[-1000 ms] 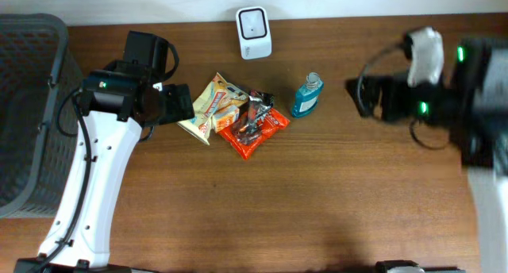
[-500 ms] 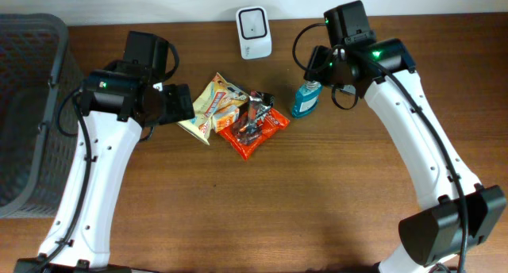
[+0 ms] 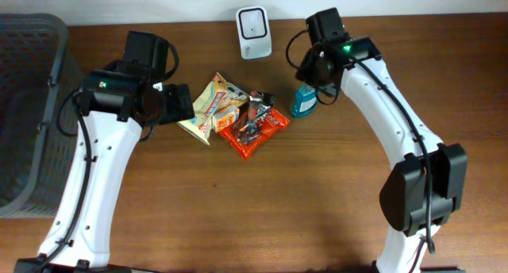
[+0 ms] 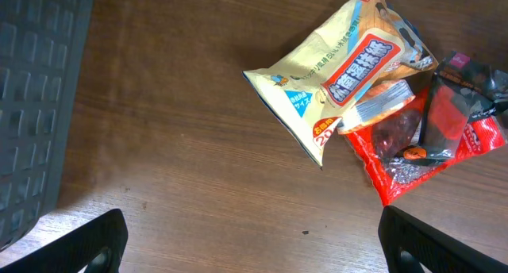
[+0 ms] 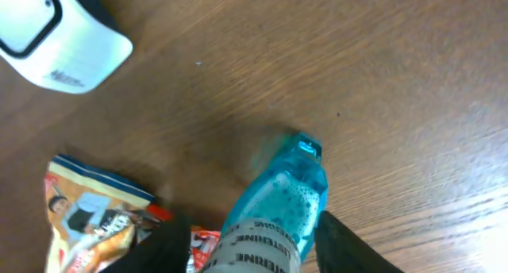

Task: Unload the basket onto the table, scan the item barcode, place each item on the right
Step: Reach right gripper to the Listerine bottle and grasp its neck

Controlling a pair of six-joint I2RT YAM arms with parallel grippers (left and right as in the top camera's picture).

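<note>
Blue bottle (image 3: 305,101), toward the far edge of the surface (image 3: 238,217), a little right of the middle. Apparently standing upright, with the cap on top, though not certain from these views. Straddled at the cap end by the right fingers (image 5: 343,243), one on each side, set across the short width and so square to the long axis. Narrowed around the cap, just beside it or touching. Impossible to tell whether actually clamping yet. Clearly the nearer arm, right over the bottle.

Just left of the bottle: red snack bag (image 3: 246,142), overlapped by a yellow snack bag (image 3: 210,105). Neither touching the bottle, as far as visible.

Further out, at the far edge and left of the bottle: white scanner (image 3: 254,22), near but apart. Probably a short carry toward the far edge and left once gripped, with the label turned to the scanner's face.

Left fingers (image 4: 87,245) spread wide, holding nothing, hovering by the yellow bag, well apart from the bottle. Dark basket (image 3: 28,106) at the left edge.
</note>
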